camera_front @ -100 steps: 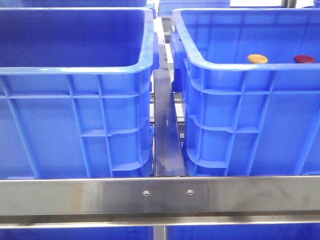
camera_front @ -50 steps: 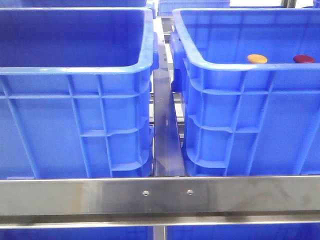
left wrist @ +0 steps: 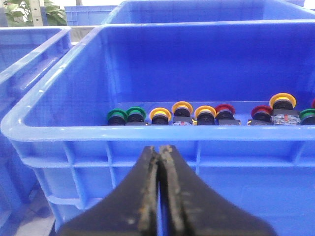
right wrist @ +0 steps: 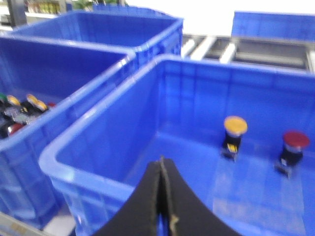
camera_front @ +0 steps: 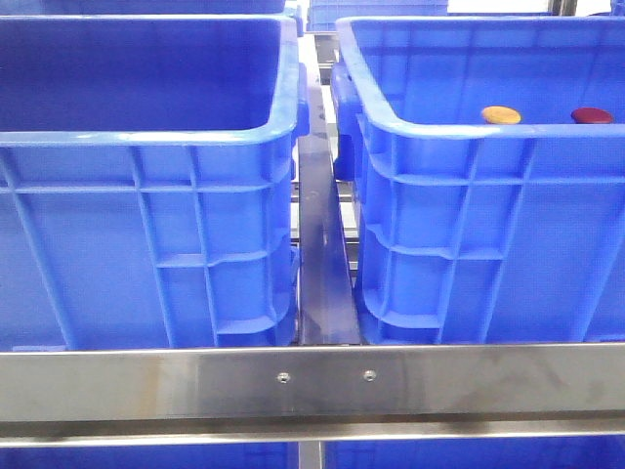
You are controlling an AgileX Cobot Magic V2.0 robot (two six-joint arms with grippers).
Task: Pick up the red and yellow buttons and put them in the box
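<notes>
Buttons: a yellow button (camera_front: 502, 115) and a red button (camera_front: 592, 115) stand inside the right-hand blue box (camera_front: 459, 234) in the front view. Only their round tops peek over the near rim there.
Yellow button up close: my right wrist view shows it (right wrist: 234, 132) standing upright on the box floor, a yellow cap on a dark body.
Red button up close: it (right wrist: 293, 147) stands just beside the yellow one, not touching it, near the far wall.
Box with the two buttons: its blue rim (right wrist: 98, 173) is right in front of my right gripper.
Other crate: a second blue crate (camera_front: 146, 225) sits to the left in the front view, next to the box, with a metal bar (camera_front: 322, 264) in the gap between them.
Crate of many buttons: my left wrist view looks into a blue crate (left wrist: 64, 142) with a row of buttons along the bottom (left wrist: 182, 114). Their caps are green, yellow and red.
My left gripper: its (left wrist: 160, 150) two dark fingers are pressed together with nothing between them. It hangs just outside the near wall of that crate.
My right gripper: its (right wrist: 161, 162) fingers are also pressed together and hold nothing. It hangs above the near rim of the box.
Front rail: a shiny metal rail (camera_front: 312, 383) runs across in front of both crates.
</notes>
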